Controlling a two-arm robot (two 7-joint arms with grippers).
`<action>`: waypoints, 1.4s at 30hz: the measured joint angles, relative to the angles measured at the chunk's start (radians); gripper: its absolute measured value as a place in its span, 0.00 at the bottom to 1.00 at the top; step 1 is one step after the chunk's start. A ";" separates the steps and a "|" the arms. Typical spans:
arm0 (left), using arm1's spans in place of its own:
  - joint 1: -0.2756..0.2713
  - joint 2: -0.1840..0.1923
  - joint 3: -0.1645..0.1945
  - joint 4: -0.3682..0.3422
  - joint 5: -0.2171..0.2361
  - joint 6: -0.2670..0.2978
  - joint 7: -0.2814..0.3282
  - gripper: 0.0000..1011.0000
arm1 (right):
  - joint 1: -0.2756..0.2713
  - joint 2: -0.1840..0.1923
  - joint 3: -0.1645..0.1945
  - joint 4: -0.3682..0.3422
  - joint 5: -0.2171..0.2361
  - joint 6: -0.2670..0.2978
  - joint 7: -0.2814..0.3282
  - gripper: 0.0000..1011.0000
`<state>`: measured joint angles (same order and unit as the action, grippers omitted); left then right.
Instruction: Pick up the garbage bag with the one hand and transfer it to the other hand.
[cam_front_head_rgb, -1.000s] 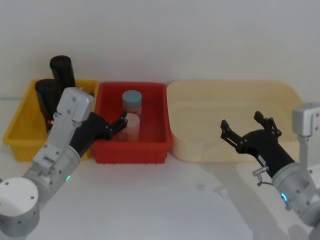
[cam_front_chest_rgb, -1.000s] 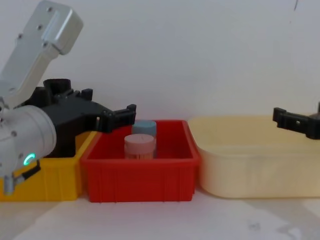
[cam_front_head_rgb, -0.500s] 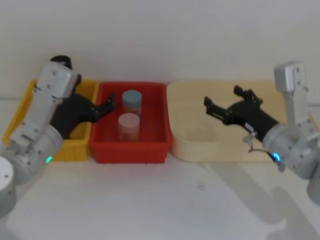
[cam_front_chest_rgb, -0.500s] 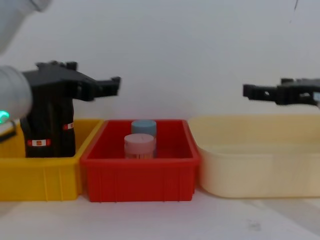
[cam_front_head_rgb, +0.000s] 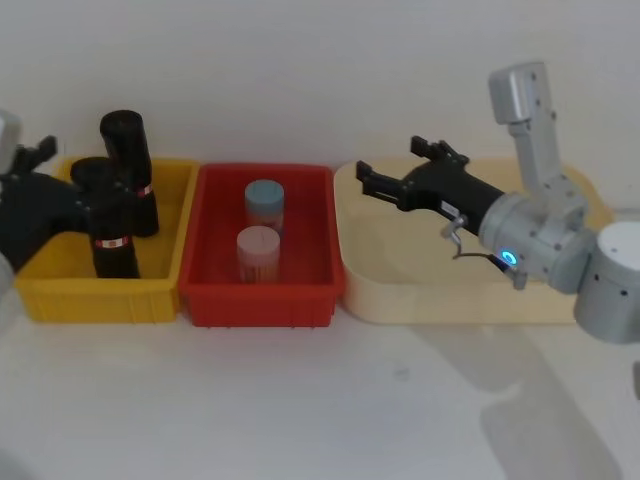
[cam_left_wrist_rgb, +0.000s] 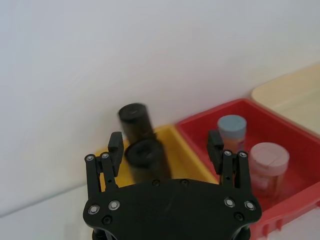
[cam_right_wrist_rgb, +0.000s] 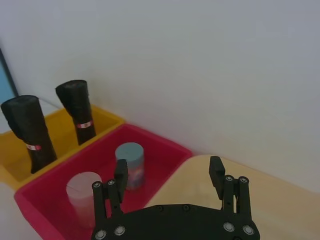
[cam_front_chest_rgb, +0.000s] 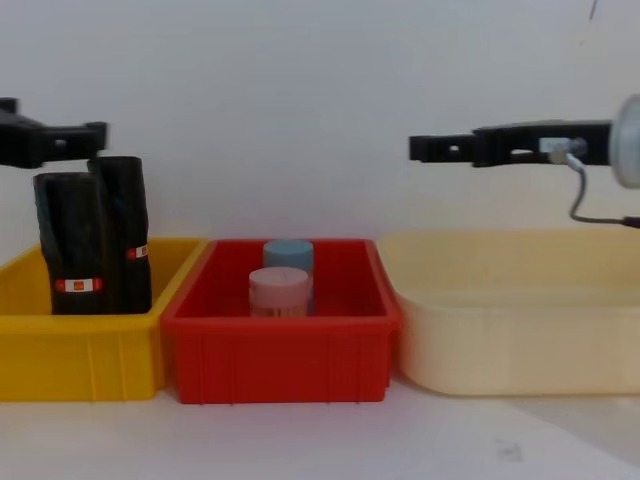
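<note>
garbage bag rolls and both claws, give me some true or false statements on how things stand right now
1. The front garbage bag roll and the back garbage bag roll both stand upright in the yellow bin. True.
2. The left claw is shut on a roll. False: it is open and holds nothing, apart from both rolls.
3. The pink-lidded jar and the blue-lidded jar stand in the red bin. True.
4. The right claw hangs over the red bin. False: it hangs open and empty over the cream tub.
</note>
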<state>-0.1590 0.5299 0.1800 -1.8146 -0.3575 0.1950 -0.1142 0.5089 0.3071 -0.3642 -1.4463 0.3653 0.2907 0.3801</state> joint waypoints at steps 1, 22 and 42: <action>0.005 0.003 -0.009 0.000 -0.003 0.001 -0.001 0.99 | 0.007 -0.003 -0.005 0.006 0.000 0.003 0.003 0.99; 0.048 0.012 -0.128 0.112 -0.191 -0.009 -0.164 0.99 | 0.127 -0.049 -0.117 0.089 -0.063 0.051 0.002 0.99; -0.090 -0.026 -0.050 0.313 -0.211 -0.037 -0.234 0.99 | 0.139 -0.058 -0.151 0.096 -0.119 0.053 -0.017 0.99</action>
<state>-0.2487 0.5039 0.1304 -1.5017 -0.5687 0.1584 -0.3479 0.6476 0.2495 -0.5154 -1.3500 0.2461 0.3436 0.3633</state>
